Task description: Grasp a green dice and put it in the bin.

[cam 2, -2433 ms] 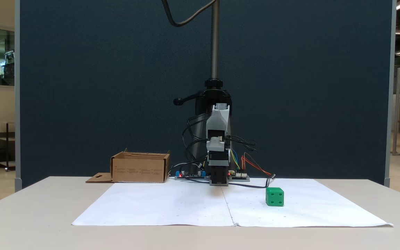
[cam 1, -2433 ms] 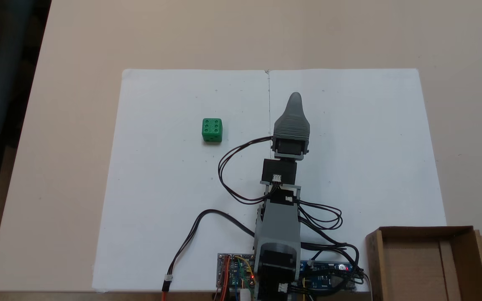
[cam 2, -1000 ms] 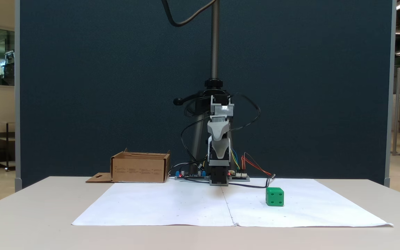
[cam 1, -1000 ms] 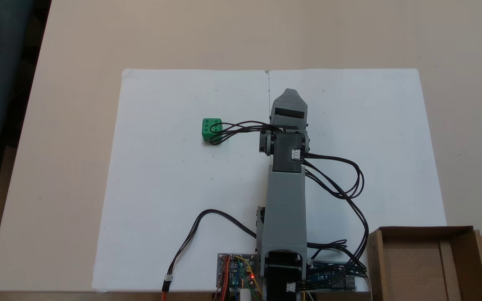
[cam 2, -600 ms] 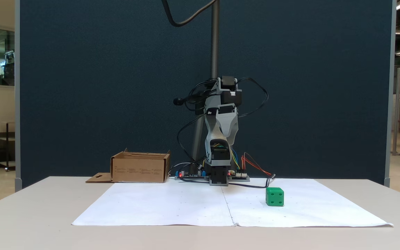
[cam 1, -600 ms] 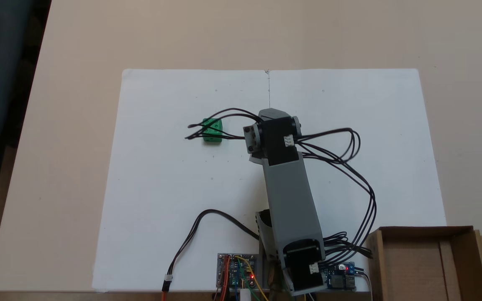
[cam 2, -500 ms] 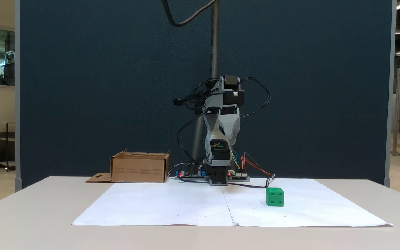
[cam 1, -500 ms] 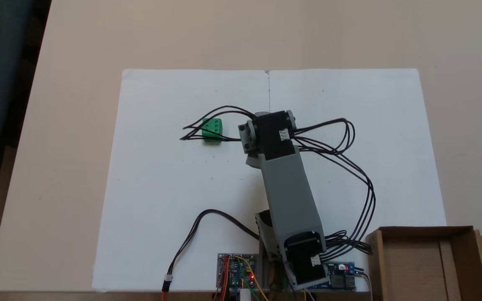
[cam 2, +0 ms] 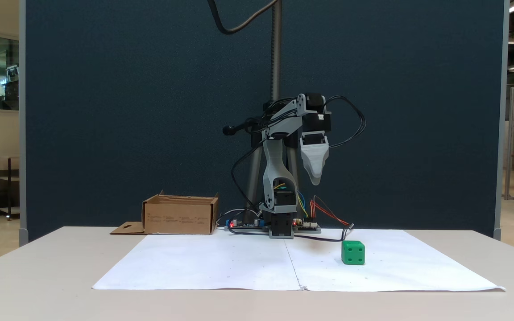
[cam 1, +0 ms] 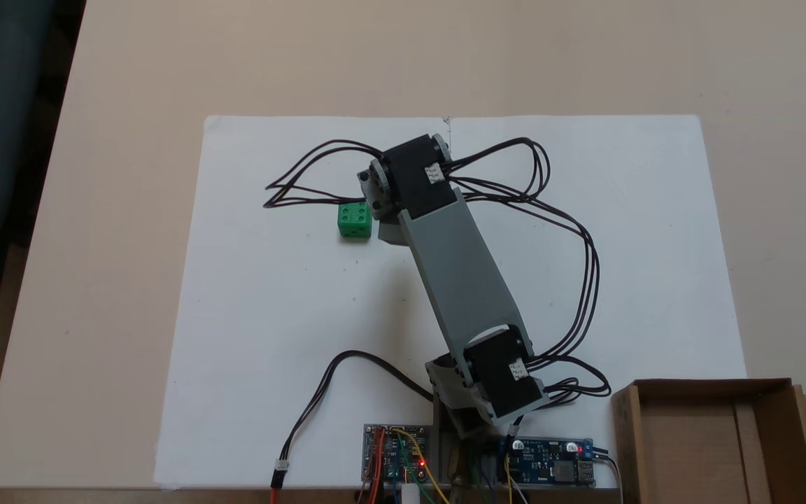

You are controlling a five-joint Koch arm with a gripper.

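The green dice (cam 1: 355,220) rests on the white paper, left of centre in a fixed view from above, six pips up. From the front the green dice (cam 2: 353,253) sits right of the arm's base. My gripper (cam 2: 316,180) hangs tip-down high above the paper, up and to the left of the dice, touching nothing. It shows as a single grey taper, so its jaws cannot be told apart. From above, the wrist (cam 1: 410,180) covers it, just right of the dice. The bin (cam 1: 711,437), a brown cardboard box, stands at the lower right; from the front the bin (cam 2: 180,216) is at the left.
Black cables (cam 1: 571,231) loop wide around the arm, and one loop (cam 1: 298,192) passes just above the dice. Circuit boards (cam 1: 396,458) lie at the arm's base. A camera pole (cam 2: 276,49) stands behind the arm. White paper (cam 1: 270,315) covers the mid table.
The arm has swung toward the dice, left in the view from above. The gripper now hangs tip-down. The dice and the bin have not moved.
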